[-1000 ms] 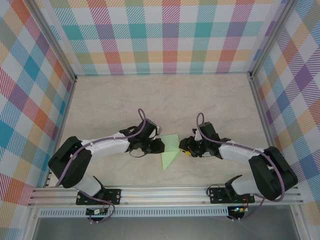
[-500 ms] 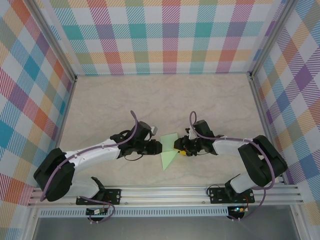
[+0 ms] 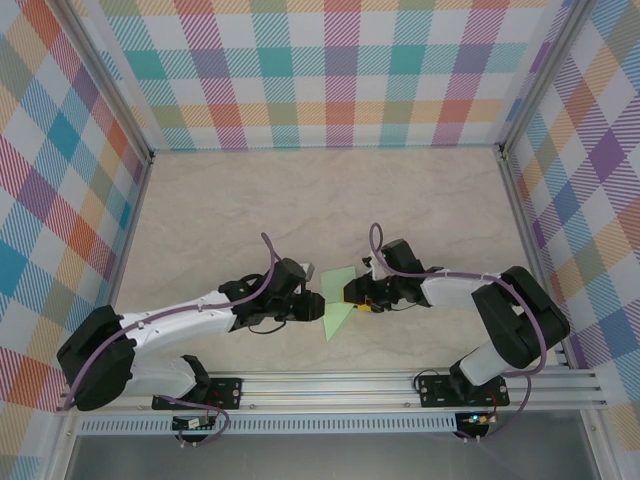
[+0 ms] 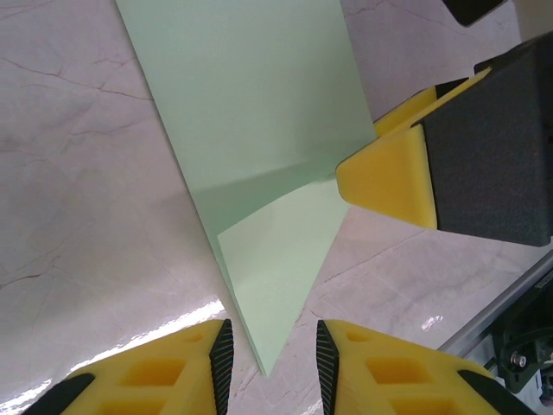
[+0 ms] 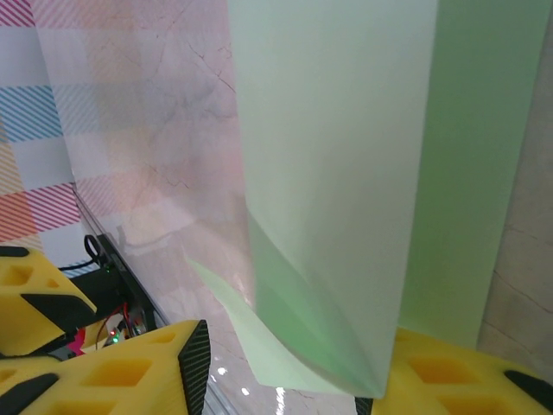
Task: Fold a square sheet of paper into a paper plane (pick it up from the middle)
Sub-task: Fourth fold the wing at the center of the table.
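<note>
**Paper:** one sheet of paper, thin, matte and pale green, folded into a tapering wedge with a sharp tip. It lies at the centre of the overhead frame on the glossy marbled bench.

**Left end effector**: released, with the paper's tip lying on the bench below it.

**Right end effector**: parted around a lifted flap, apparently not pinching it.

**Fingers**: two per end effector, yellow with ribbed black faces.

**Views:** the flap's lift reads in the right wrist view, while overhead it looks flat.
</note>
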Tool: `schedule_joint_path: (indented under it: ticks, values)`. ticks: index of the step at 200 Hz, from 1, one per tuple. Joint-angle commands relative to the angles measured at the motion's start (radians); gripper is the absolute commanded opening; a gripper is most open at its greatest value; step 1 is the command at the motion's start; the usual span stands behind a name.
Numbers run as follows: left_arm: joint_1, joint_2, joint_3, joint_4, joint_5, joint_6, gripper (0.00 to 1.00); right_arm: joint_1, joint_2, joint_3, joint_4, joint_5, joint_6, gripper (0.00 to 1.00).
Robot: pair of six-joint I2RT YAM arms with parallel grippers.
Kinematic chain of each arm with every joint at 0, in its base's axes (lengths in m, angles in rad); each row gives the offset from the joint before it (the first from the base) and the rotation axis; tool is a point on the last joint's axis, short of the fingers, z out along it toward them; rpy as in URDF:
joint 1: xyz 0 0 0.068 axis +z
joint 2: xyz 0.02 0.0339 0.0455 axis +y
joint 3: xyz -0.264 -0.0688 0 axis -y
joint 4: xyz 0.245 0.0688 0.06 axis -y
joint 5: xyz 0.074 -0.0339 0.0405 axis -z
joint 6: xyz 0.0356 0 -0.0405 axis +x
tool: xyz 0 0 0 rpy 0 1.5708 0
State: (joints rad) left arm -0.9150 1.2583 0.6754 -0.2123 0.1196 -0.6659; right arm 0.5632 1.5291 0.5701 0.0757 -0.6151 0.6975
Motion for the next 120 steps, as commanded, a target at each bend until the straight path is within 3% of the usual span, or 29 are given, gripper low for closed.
schedule_joint_path:
  ticks: [1, 57, 120]
  values:
    - [-0.008, -0.028, -0.011, -0.017, -0.035, -0.010, 0.33, 0.004, 0.016, 0.042, -0.049, -0.026, -0.113, 0.47]
    - [-0.008, -0.037, -0.007, -0.031, -0.052, -0.011, 0.33, 0.010, 0.051, 0.062, -0.037, -0.042, -0.147, 0.39]
    - [-0.008, -0.048, -0.008, -0.047, -0.064, -0.009, 0.33, 0.018, 0.080, 0.071, -0.014, -0.027, -0.120, 0.22]
